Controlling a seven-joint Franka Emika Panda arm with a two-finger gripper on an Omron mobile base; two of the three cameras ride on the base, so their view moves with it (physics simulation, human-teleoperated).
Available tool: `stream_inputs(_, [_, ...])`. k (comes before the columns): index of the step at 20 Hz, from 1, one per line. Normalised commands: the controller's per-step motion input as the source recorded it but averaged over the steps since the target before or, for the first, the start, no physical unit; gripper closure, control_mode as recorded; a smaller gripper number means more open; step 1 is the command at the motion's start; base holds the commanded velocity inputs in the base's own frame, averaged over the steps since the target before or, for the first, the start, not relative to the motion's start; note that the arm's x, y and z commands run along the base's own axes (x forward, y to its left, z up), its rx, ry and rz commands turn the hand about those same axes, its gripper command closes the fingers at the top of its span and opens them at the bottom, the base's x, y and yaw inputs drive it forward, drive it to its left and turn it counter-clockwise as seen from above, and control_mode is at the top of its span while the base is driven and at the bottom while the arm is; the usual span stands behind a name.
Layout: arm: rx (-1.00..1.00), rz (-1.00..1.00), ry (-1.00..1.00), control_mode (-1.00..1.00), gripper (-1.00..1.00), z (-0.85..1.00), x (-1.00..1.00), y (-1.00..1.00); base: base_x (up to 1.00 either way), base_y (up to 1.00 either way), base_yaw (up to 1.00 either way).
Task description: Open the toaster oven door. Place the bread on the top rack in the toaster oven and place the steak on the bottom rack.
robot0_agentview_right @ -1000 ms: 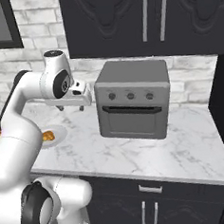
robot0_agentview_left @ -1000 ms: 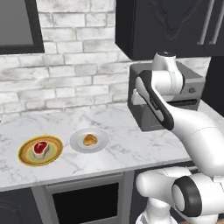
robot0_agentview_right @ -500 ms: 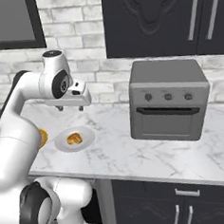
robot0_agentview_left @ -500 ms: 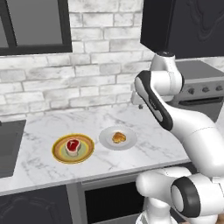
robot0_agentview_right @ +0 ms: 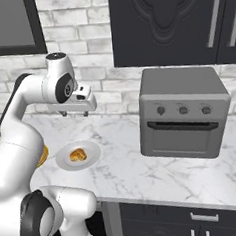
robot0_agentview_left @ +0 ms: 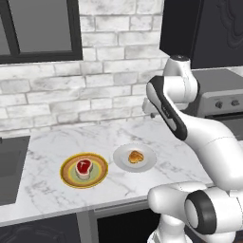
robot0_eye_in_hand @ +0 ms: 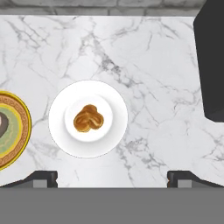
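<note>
The toaster oven (robot0_agentview_right: 184, 116) stands on the counter at the right, its door (robot0_agentview_right: 184, 139) closed, so both racks are hidden. The bread (robot0_agentview_left: 135, 156) lies on a small white plate (robot0_agentview_left: 122, 163). To its left the red steak (robot0_agentview_left: 84, 166) rests on a gold-rimmed plate (robot0_agentview_left: 67, 176). My gripper (robot0_agentview_right: 75, 113) hangs open and empty high above the counter, pointing down. In the hand view the bread (robot0_eye_in_hand: 88, 118) lies below and slightly left of the gripper (robot0_eye_in_hand: 112, 178), with the oven's dark top (robot0_eye_in_hand: 212, 61) at the right edge.
Black wall cabinets (robot0_agentview_right: 177, 22) hang above the oven. A dark-framed window (robot0_agentview_left: 40, 28) sits in the brick wall at the left, and a dark sink or cooktop edge (robot0_agentview_left: 10, 166) borders the counter's left end. Bare marble (robot0_agentview_right: 129, 169) lies between the white plate and the oven.
The whole picture has shifted: the base has driven left, so the oven now sits farther right and the plates nearer the middle. The gripper stays open and empty.
</note>
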Motion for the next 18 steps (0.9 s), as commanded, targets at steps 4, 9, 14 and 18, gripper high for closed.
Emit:
stream_inputs(4, [0.00, 0.00, 0.00, 1.00, -1.00, 0.00, 0.00, 0.00, 0.15, -0.02, 0.02])
stream_inputs(9, [0.00, 0.00, 0.00, 1.00, -1.00, 0.00, 0.00, 0.00, 0.00, 0.00, 0.00])
stream_inputs(14, [0.00, 0.00, 0.00, 1.00, -1.00, 0.00, 0.00, 0.00, 0.00, 0.00, 0.00])
stream_inputs(18, [0.00, 0.00, 0.00, -1.00, -1.00, 0.00, 0.00, 0.00, 0.00, 0.00, 0.00])
